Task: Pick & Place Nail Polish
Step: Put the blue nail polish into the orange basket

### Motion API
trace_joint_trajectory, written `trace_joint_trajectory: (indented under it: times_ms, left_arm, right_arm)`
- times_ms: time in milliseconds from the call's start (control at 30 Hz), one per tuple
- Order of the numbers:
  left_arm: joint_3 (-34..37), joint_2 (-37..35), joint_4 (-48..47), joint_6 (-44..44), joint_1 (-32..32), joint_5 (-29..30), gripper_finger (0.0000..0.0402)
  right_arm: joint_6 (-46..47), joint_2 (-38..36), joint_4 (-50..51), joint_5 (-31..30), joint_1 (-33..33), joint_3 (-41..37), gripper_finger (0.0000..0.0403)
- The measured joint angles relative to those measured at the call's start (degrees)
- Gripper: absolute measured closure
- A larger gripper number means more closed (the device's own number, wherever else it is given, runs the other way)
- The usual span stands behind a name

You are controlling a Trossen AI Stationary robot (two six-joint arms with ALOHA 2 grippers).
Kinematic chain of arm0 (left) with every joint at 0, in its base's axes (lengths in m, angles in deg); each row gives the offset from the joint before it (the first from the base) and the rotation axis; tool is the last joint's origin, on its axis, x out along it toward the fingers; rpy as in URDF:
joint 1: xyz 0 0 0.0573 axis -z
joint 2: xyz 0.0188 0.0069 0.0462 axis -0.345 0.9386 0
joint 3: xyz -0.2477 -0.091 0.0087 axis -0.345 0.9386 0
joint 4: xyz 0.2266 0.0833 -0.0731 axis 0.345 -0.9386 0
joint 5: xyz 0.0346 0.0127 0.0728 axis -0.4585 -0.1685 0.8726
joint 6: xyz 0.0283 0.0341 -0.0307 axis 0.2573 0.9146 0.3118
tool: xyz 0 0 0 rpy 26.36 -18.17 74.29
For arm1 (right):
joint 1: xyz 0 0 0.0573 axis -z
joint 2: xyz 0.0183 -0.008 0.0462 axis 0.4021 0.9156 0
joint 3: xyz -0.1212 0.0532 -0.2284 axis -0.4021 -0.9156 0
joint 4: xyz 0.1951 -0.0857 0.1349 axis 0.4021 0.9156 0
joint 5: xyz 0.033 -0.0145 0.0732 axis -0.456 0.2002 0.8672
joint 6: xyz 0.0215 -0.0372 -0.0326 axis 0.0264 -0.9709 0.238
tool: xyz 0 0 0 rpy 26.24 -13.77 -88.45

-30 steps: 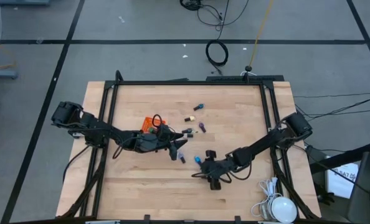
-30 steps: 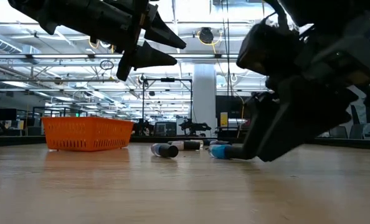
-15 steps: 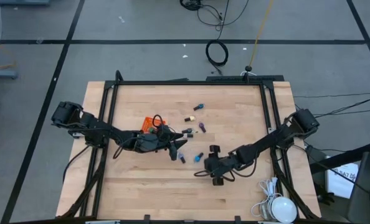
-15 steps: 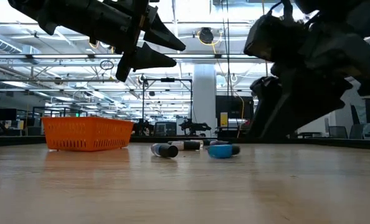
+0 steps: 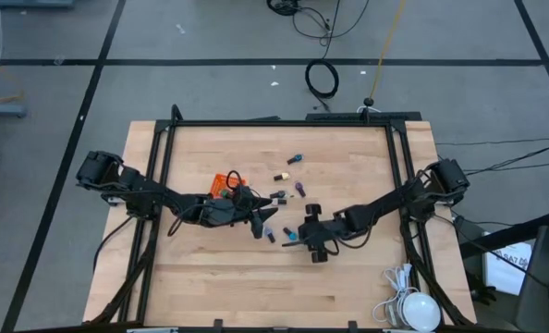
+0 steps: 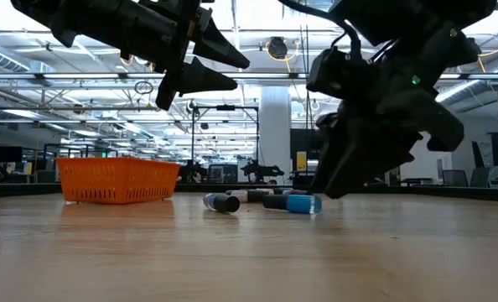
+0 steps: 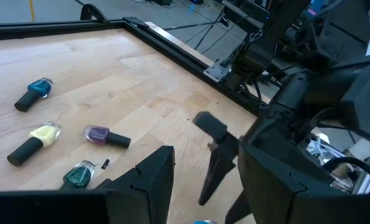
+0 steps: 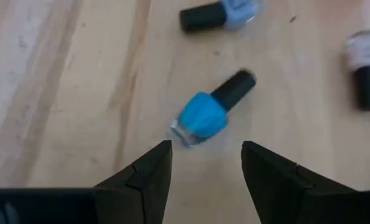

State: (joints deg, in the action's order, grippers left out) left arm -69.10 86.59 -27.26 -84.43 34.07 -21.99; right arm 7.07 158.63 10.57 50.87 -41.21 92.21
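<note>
Glass, likely: blue nail polish bottle lies just ahead of the spread, empty right gripper; small, slick, best pinched across its body.

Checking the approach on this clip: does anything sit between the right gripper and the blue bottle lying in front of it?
Nothing visible does. The right gripper is open, and the blue bottle lies on its side on bare wood just ahead of the fingertips. The nearest other bottle lies beyond it, clear of the path.
</note>
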Motion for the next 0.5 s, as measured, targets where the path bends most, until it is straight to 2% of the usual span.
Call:
trace_joint_trajectory:
  times_ms: [267,500]
  left_arm:
    - [0.0,0.0,-0.9,0.4,0.0,0.0,0.0227]
    - [0.0,0.0,-1.1,0.3,0.0,0.0,0.0227]
  right_arm:
    - [2.2,3.3,-4.2,4.7,-0.4,0.0,0.0222]
    - [3.7,3.4,-5.0,4.9,-2.2,0.0,0.0222]
